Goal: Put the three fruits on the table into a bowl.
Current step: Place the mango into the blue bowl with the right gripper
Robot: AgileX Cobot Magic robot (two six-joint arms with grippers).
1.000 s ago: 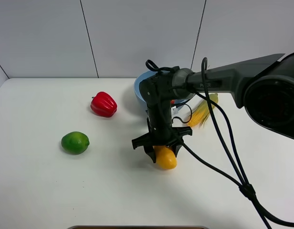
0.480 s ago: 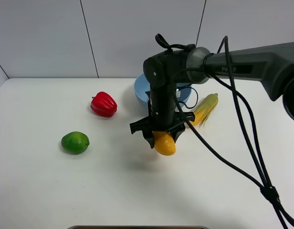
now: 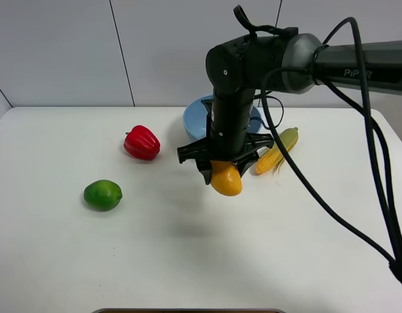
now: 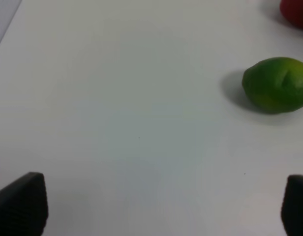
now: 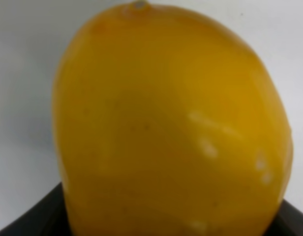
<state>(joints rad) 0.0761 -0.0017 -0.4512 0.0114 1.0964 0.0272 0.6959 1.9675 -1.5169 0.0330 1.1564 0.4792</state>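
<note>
My right gripper (image 3: pixel 222 168) is shut on the yellow-orange mango (image 3: pixel 227 181) and holds it in the air above the white table (image 3: pixel 70 254), just in front of the light-blue bowl (image 3: pixel 193 120). The mango (image 5: pixel 166 132) fills the right wrist view. Much of the bowl is hidden behind the arm. The green lime (image 3: pixel 102 195) lies on the table at the left. In the left wrist view the lime (image 4: pixel 277 84) sits ahead and to one side of my left gripper (image 4: pixel 156 206), which is open with nothing between its fingers.
A red bell pepper (image 3: pixel 141 143) stands left of the bowl. A corn cob with green husk (image 3: pixel 277 151) lies to the right of the bowl. The right arm's black cables (image 3: pixel 331 215) hang over the table's right side.
The right gripper has lifted the mango off the table and carried it up and back toward the bowl. The lime, pepper and left gripper have not moved.
</note>
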